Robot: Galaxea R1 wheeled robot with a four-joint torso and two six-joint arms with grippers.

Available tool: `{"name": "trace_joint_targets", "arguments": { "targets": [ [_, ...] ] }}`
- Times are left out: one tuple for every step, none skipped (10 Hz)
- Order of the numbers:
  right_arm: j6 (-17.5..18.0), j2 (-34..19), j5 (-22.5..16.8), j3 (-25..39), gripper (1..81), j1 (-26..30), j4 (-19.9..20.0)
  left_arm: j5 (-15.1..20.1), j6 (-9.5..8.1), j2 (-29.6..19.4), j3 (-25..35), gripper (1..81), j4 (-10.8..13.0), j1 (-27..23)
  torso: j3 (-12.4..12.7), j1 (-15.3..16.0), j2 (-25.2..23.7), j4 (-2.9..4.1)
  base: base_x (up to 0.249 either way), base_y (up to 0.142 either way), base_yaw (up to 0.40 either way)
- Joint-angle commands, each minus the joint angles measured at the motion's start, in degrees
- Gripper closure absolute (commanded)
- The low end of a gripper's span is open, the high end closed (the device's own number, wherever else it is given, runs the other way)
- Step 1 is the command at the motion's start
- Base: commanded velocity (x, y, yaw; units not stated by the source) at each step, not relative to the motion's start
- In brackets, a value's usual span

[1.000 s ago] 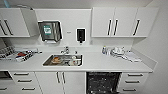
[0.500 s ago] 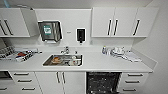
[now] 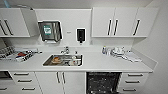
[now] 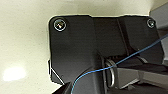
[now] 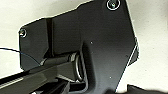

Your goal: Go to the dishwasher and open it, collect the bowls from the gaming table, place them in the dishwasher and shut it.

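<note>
The dishwasher sits under the white counter, right of the sink, low in the head view. Its front shows as a dark speckled space between the white cabinet doors and a stack of drawers. The bowls and the gaming table are out of view. Both wrist views look past the robot's own dark plate and jointed bar at a pale floor.
A steel sink holds some orange and pale items. A dish rack and red-and-white clutter lie at the counter's left, bottles and cloths at its right. White wall cabinets, a paper-towel dispenser and a soap dispenser hang above.
</note>
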Motion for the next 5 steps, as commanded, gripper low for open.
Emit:
{"name": "trace_joint_targets", "arguments": {
  "targets": [
    [-0.15,0.07,-3.45,-0.09,1.0,2.39,-0.57,1.79,0.39,-0.79,0.15,1.0,0.48,-2.11,0.00,0.00,0.00,0.00,0.000,0.000,0.295],
    [-0.15,0.07,-3.45,-0.09,1.0,2.47,-0.48,1.79,0.48,-0.79,0.15,1.0,0.48,-2.11,0.00,0.00,0.00,0.00,0.000,0.000,0.317],
    [-0.06,0.07,-3.45,-0.09,1.0,2.47,-0.48,1.79,0.56,-0.79,0.15,1.0,0.49,-2.11,0.00,0.00,0.00,0.00,0.000,0.000,0.337],
    [-0.06,0.07,-3.45,-0.09,1.0,2.39,-0.48,1.79,0.65,-0.79,0.07,1.0,0.57,-2.03,0.02,-0.05,-0.02,0.00,0.000,0.000,0.347],
    [-0.15,0.07,-3.54,-0.09,1.0,2.48,-0.48,1.79,0.65,-0.79,0.07,1.0,0.57,-2.03,0.00,-0.02,0.00,0.00,0.000,0.000,0.350]
  ]
}}
